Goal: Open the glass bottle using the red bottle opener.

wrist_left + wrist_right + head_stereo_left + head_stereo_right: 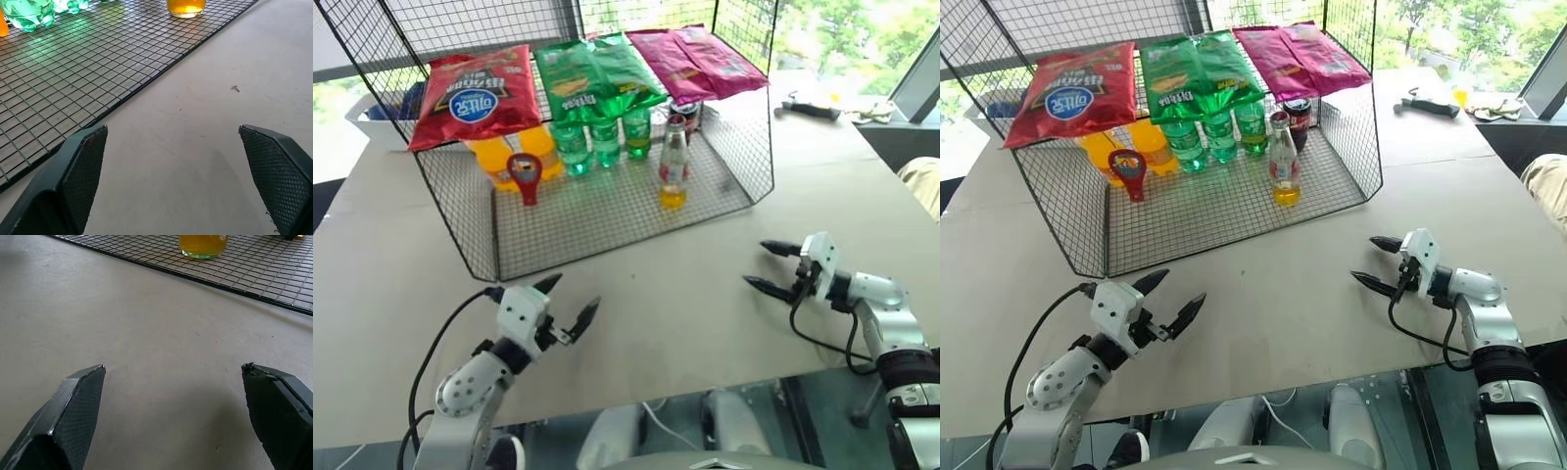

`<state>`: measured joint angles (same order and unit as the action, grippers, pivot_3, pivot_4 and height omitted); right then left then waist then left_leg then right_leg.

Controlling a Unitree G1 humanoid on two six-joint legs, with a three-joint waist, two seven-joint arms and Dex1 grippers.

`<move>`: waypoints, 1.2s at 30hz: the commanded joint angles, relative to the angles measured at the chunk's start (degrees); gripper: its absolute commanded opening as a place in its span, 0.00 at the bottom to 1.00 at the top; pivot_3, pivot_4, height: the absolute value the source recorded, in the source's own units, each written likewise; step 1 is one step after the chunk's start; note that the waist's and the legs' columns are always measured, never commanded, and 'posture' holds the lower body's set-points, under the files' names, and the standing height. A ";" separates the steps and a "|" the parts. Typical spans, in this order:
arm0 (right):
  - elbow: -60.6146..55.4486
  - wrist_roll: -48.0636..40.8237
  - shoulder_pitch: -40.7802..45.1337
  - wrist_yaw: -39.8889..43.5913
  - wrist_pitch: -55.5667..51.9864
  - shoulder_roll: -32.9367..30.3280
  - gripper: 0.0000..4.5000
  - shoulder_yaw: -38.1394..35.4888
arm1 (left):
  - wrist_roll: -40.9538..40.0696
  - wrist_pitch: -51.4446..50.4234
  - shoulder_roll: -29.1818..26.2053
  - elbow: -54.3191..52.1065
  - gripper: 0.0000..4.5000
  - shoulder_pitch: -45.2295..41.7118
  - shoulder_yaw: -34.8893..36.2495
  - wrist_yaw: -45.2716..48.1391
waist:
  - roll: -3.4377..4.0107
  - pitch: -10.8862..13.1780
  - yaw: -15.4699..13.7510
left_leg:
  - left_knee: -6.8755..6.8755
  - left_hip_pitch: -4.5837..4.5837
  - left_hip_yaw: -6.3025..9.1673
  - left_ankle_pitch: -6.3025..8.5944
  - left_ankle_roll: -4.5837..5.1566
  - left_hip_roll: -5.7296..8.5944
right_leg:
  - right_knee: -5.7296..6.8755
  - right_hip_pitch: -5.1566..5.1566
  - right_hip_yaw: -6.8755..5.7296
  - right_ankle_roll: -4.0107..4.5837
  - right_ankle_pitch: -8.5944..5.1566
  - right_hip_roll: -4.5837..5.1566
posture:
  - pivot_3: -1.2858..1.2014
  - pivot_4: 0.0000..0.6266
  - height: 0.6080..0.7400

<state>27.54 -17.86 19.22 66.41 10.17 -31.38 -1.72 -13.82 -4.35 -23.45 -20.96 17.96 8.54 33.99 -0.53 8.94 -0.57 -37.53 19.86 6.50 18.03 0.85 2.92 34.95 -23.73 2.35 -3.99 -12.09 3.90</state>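
Well, both pincers, left [570,299] and right [765,265], gape, seemingly above the table [685,294].

Glass bottle [186,7] in full view; orange bottles [499,157] half behind the chip bag [475,93].

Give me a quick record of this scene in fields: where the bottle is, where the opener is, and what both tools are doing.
glass bottle: upright on the wire rack floor, right of the green bottles
red bottle opener: hanging in front of the orange bottles
left tool: open, empty, over the table
right tool: open, empty, over the table
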 commanded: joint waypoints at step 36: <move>-8.96 0.17 -2.03 -1.57 0.28 3.60 1.00 0.77 | -1.51 0.91 0.42 -0.28 0.99 -4.02 0.96 -2.62 | 0.01 -0.02 1.17 | -0.01 -0.02 0.01 0.00 0.00 0.03 | 0.06 0.00 0.01 0.03 0.03 -0.14 | 0.52 0.24 1.00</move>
<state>21.59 -16.86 17.46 65.38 10.92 -27.81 -0.87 -14.97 -4.59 -23.12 -20.65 14.12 8.91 31.77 -0.52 8.93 0.60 -37.54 19.84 6.51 18.02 0.85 2.95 35.01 -23.73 2.35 -3.96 -12.06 3.76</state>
